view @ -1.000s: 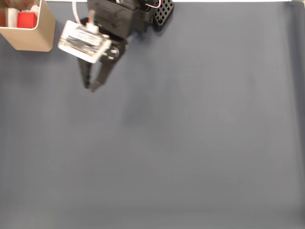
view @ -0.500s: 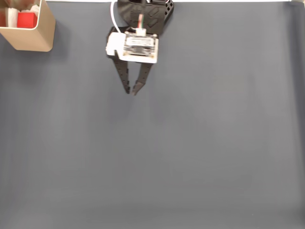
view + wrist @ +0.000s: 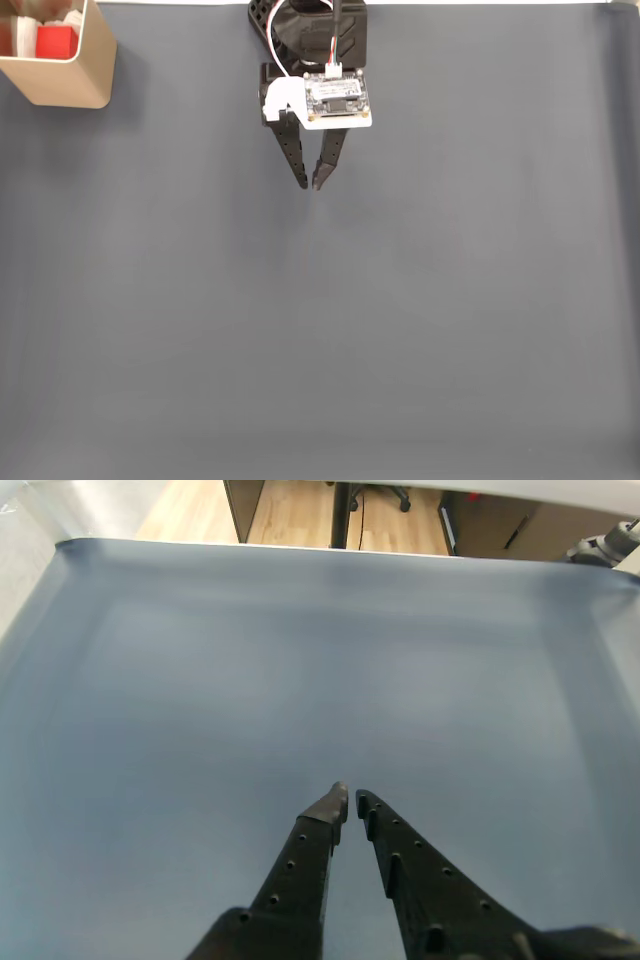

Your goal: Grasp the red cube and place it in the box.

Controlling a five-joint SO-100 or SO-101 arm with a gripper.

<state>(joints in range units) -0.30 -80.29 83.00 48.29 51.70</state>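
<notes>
1. in the fixed view we are looking straight down on a grey-blue worktop [image 3: 420, 330], and the arm is reaching in from the top edge near the middle.
2. the gripper [image 3: 309, 185] is pointing down the picture, with a white circuit board [image 3: 338, 98] riding on its back and a white cable [image 3: 272, 40] looping up toward the black base behind it.
3. the fingers [image 3: 296, 155] are lying nearly together, the tips almost meeting with only a thin sliver of worktop showing between them, and we are seeing nothing held there.
4. in the wrist view we are watching the gripper [image 3: 348, 802] come up from the bottom edge, its two black perforated fingers [image 3: 300, 865] narrowing to tips that are almost touching, hanging over bare worktop [image 3: 200, 700].
5. the red cube [image 3: 56, 42] is sitting inside the box [image 3: 70, 85], against its white lining, in the top left corner of the fixed view.
6. the box is standing on the worktop well apart from the gripper, off to the left of the arm as the fixed view shows it, and it is partly cut off by the picture's edge.
7. beyond the far edge of the worktop in the wrist view, we are making out a wooden floor [image 3: 300, 515] and dark furniture legs [image 3: 342, 510].
</notes>
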